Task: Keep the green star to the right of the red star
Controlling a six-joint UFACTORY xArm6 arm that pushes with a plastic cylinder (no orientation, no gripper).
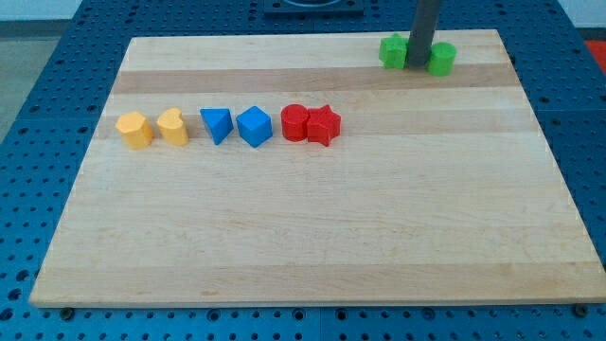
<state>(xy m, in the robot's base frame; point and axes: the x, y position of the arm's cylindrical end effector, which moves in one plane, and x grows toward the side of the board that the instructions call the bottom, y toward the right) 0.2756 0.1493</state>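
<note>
The red star (324, 124) lies about midway between the board's left and right edges, touching a red cylinder (294, 122) on its left. Two green blocks sit near the view's top right: the left one (393, 50) looks like the green star, the right one (441, 59) looks round. My tip (419, 66) stands between these two green blocks, touching or nearly touching both. The rod hides their inner edges. Both green blocks lie well to the right of the red star.
A row runs leftward from the red pair: a blue cube (254, 126), a blue triangle (217, 124), a yellow heart (173, 126) and another yellow block (134, 130). The wooden board's top edge (284, 40) is close behind the green blocks.
</note>
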